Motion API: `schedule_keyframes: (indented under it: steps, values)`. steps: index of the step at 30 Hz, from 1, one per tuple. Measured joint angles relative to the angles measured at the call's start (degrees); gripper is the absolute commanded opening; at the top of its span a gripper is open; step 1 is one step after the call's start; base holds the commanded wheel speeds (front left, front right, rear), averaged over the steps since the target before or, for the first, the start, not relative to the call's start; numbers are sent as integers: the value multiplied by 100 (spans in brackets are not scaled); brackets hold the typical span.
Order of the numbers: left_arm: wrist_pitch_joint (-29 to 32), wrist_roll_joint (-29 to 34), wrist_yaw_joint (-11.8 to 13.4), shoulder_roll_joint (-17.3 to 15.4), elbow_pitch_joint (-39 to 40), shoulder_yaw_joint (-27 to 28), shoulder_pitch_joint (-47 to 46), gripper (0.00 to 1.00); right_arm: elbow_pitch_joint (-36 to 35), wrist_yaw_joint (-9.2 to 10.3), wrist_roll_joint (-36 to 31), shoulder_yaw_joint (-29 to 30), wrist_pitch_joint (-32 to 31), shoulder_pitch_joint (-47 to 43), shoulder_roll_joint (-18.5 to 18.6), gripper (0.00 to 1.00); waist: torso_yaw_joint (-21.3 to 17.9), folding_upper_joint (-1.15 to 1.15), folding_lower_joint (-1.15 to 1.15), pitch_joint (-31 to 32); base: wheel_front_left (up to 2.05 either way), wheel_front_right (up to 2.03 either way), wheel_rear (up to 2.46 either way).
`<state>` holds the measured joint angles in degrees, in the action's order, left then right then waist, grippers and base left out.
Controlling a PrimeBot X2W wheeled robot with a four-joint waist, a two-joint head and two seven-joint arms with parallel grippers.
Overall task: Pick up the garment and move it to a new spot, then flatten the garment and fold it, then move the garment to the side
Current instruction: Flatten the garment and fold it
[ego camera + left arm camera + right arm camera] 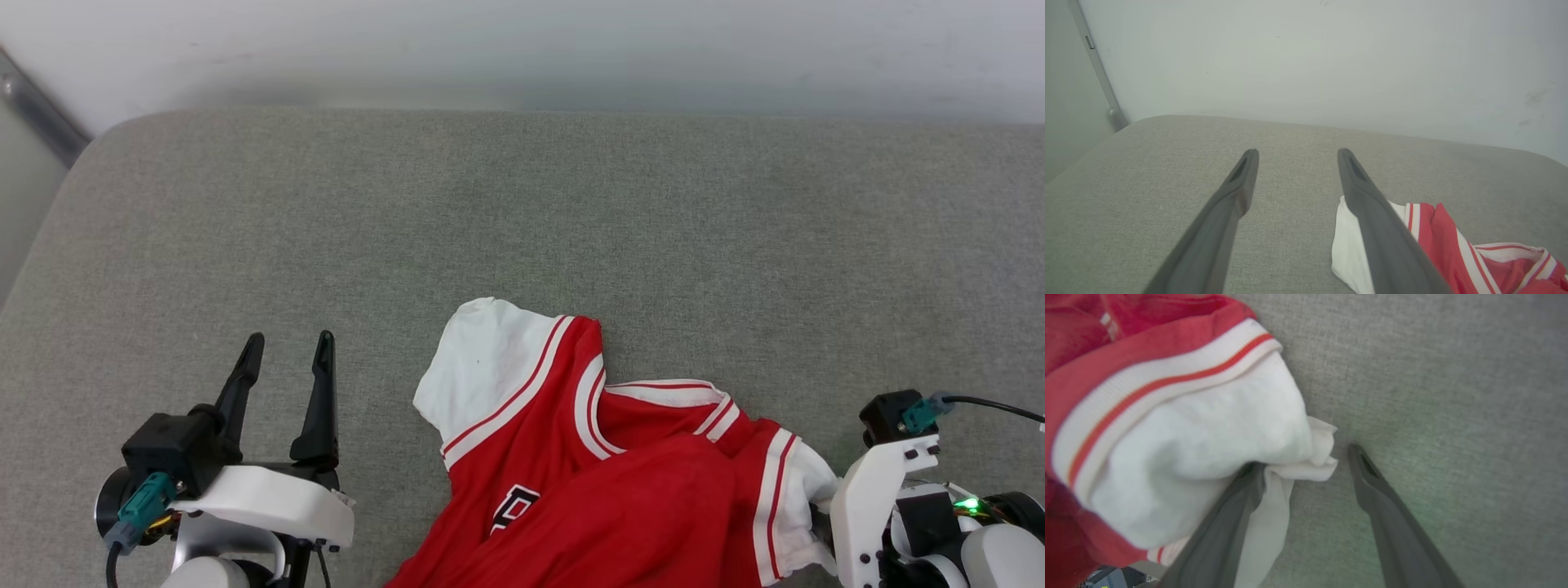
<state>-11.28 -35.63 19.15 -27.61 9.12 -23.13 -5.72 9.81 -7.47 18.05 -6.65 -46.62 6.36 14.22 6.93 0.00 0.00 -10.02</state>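
The garment [588,457], a red jersey with white sleeves and red-white striped trim, lies crumpled at the near edge of the grey cushion [522,212]. Part of its black lettering shows. My left gripper [291,339] stands open to the left of it, fingers apart over bare cushion [1167,171]; in the left wrist view the left gripper [1295,152] has a white sleeve of the garment [1437,245] just past its right finger. My right arm's wrist [878,498] sits against the garment's right sleeve. The right gripper [1302,457] is open, with the garment's white sleeve [1200,433] draped over its left finger.
A pale wall [522,49] rises right behind the cushion. A metal strip [41,114] runs down at the far left, beyond the cushion's rounded left corner. Bare cushion stretches between the garment and the wall.
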Motion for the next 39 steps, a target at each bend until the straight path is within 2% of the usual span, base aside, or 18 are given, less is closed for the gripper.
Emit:
schedule_keyframes:
  steps: [1,2,3,8,13,15,16,18,27,31,39]
  values:
    - [0,-9,-1,2,-27,4,0,100,44,7,37,-5,-26,27,2,44,0,0,0,6,0,0,0]
    - [-2,-31,-9,4,-52,8,0,100,96,7,73,-4,-37,43,0,11,-1,0,0,17,0,0,0]
    - [0,-46,-12,11,-80,7,0,100,135,7,89,-12,-51,59,-1,0,-4,0,0,41,0,0,0]
    - [80,-143,-103,-12,-231,-27,3,100,230,-5,158,32,78,46,-40,0,-49,0,0,236,0,0,0]
    - [391,-255,-279,-155,-320,-47,-202,100,2,-3,21,565,437,94,-35,0,-144,0,0,450,0,0,0]
    - [593,-382,-474,-223,-400,-49,-450,100,-103,-4,-64,726,457,135,-42,0,-194,0,0,515,0,0,0]
    - [860,-602,-722,-292,-570,-11,-815,100,-225,-4,-129,925,470,157,-96,0,-309,0,0,583,0,0,0]
    - [1158,-753,-911,-361,-778,-29,-1114,100,-319,-4,-203,1012,450,183,-126,0,-392,0,0,616,0,0,0]
    - [3223,-1455,-1896,-581,-1990,-615,-2313,100,-628,-4,-391,889,399,342,-396,0,-804,0,0,367,0,0,0]
    - [3853,-1636,-2173,-542,-2569,-811,-2704,100,-683,-3,-453,736,401,427,-490,0,-971,0,0,146,0,0,0]
    - [4581,-1922,-2476,-312,-3753,-1058,-3331,100,-650,-3,-460,474,527,736,-623,0,-1247,0,0,-356,0,0,0]
